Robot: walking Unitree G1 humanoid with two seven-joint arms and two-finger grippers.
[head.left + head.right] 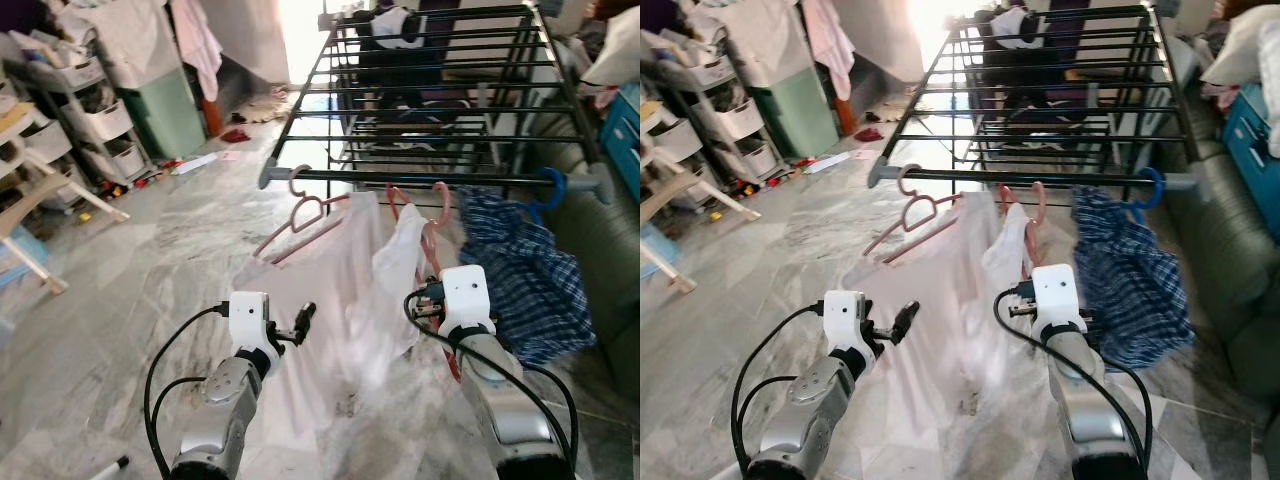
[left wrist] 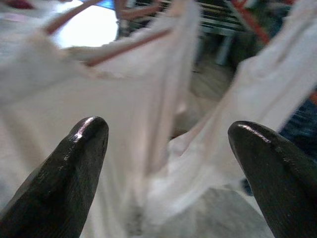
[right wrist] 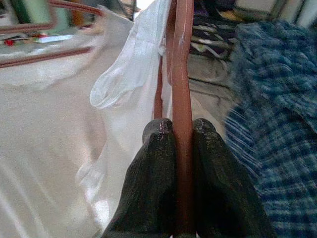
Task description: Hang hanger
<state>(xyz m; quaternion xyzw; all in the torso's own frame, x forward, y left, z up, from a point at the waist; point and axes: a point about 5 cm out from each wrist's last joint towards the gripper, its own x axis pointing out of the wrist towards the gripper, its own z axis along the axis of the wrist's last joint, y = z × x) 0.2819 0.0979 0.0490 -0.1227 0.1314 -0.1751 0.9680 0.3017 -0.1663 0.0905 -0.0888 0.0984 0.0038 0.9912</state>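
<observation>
Right wrist view: right gripper clamped on pink hanger carrying white garment.

Seen from the head cameras, holds that hanger up at about one o'clock, its hook at the front rail of the black drying rack, whether fully seated over the bar impossible to tell. Hangs beside a blue checked shirt on a blue hanger at two o'clock. Shows a second pink hanger with a larger white cloth at eleven o'clock, tilted. Left gripper with fingers spread apart, close to that cloth, holding nothing. Risks likely from here: letting go before the hook sits over the rail, dropping hanger and garment to the marble floor; snagging the loose white fabric on the open left fingers and dragging the neighbouring hanger off.
</observation>
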